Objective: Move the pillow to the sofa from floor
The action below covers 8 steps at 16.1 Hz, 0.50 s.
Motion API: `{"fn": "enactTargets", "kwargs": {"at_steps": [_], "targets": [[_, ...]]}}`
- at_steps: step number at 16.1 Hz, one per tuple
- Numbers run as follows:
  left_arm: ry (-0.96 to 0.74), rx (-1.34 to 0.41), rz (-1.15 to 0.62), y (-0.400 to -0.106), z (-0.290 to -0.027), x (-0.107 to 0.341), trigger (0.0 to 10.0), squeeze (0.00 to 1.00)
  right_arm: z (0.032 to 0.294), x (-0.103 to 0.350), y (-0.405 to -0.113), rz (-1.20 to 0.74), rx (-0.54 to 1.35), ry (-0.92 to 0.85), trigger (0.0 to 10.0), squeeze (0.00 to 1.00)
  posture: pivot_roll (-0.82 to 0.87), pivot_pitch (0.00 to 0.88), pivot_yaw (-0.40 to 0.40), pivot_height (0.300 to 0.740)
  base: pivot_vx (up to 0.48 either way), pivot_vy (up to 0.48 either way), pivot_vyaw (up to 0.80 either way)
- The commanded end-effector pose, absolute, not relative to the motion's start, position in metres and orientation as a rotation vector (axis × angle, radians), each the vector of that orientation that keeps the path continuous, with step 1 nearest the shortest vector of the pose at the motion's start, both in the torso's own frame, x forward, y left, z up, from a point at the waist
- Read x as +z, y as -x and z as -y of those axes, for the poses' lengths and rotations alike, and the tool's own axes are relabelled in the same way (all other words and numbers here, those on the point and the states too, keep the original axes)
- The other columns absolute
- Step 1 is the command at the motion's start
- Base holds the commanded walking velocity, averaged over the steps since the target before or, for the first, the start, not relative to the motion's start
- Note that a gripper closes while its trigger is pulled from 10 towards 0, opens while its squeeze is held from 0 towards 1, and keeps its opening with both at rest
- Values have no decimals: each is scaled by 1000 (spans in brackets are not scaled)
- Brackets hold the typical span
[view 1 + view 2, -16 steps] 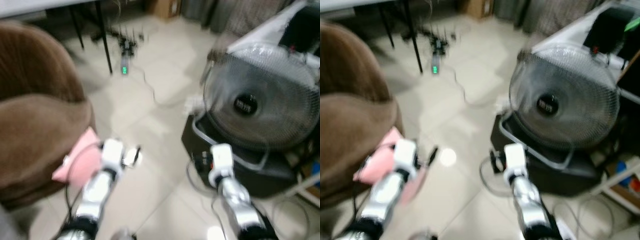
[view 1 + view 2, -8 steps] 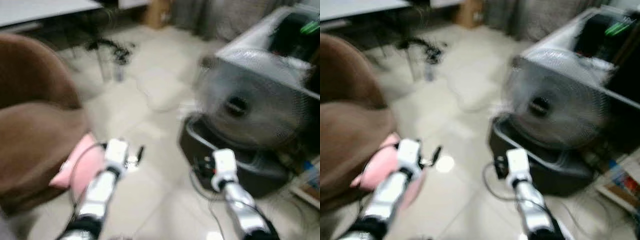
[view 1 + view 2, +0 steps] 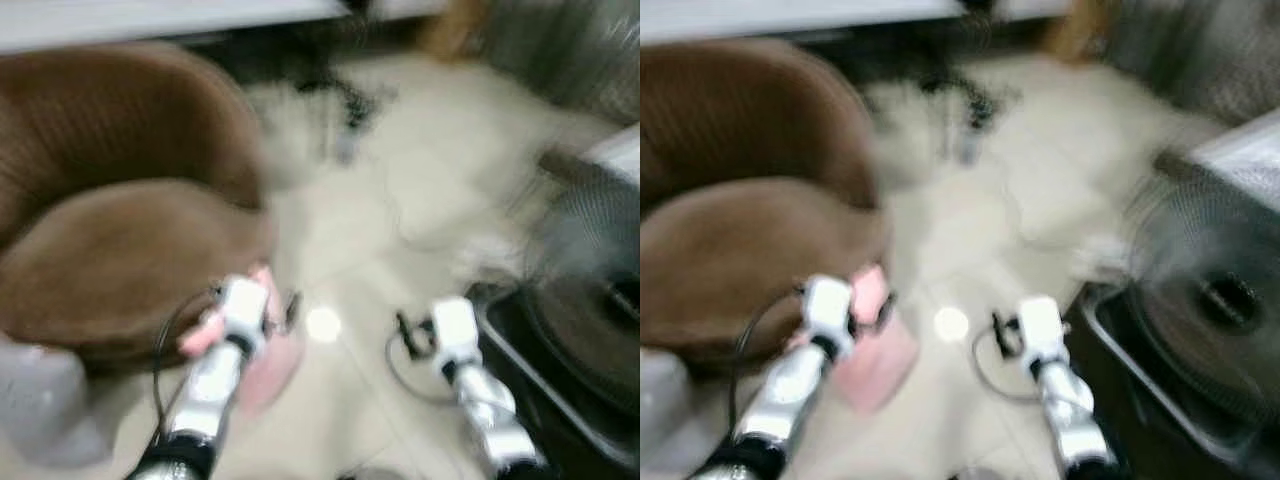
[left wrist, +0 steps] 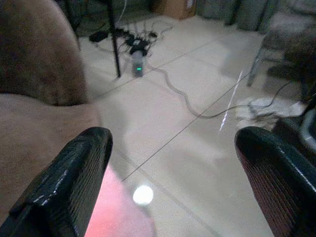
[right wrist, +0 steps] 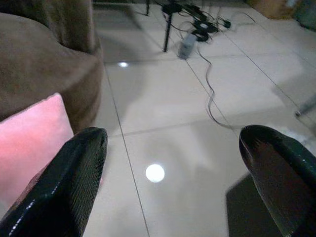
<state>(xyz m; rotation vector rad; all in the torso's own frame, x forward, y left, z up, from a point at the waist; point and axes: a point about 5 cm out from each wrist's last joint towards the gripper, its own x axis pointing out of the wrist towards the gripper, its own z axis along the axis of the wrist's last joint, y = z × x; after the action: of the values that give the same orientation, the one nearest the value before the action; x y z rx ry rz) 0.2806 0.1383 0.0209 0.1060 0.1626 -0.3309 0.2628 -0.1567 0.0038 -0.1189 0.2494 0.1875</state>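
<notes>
Our left pincer [image 4: 168, 163], fingers spread wide, hung above the pink pillow [image 5: 29, 143] as our view swung toward the brown sofa [image 3: 120, 250], bringing it closer.

Through the left wrist camera I see my left gripper [image 4: 173, 173] with its two black fingers [image 4: 74, 182] spread wide and nothing between them. A patch of pink pillow [image 4: 116, 212] glows just beside one finger, low and close to the tool. The brown sofa [image 4: 34, 98] rises on that same side. Ahead of the fingertips lies pale tiled floor [image 4: 197, 148], crossed by a grey cable [image 4: 182, 98] running to a power strip [image 4: 138, 64] with a green light, beside a dark table leg [image 4: 114, 39].
</notes>
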Motion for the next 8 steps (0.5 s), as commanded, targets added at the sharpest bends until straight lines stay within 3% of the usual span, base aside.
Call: {"fn": "enactTargets", "kwargs": {"at_steps": [1, 3, 5, 7, 8], "targets": [[-167, -326, -169, -281, -146, 21, 10000, 0, 149, 7, -266, -238, 201, 108, 10000, 251, -35, 83, -70, 740, 480, 0, 706], [-201, -344, -176, -280, -144, 20, 10000, 0, 147, 7, -266, -240, 206, 110, 10000, 255, -36, 83, -68, 740, 452, 0, 706], [-221, -354, -177, -280, -142, 19, 10000, 0, 146, 5, -266, -250, 205, 116, 10000, 255, -37, 82, -66, 740, 371, -296, 703], [-178, -324, -181, -282, -143, 20, 10000, 0, 146, 4, -265, -264, 208, 93, 10000, 204, -37, 82, -66, 740, 375, -291, 0], [-205, -318, -176, -283, -146, 20, 10000, 0, 145, 3, -265, -265, 212, 93, 10000, 196, -39, 80, -64, 740, 0, 0, 0]]}}
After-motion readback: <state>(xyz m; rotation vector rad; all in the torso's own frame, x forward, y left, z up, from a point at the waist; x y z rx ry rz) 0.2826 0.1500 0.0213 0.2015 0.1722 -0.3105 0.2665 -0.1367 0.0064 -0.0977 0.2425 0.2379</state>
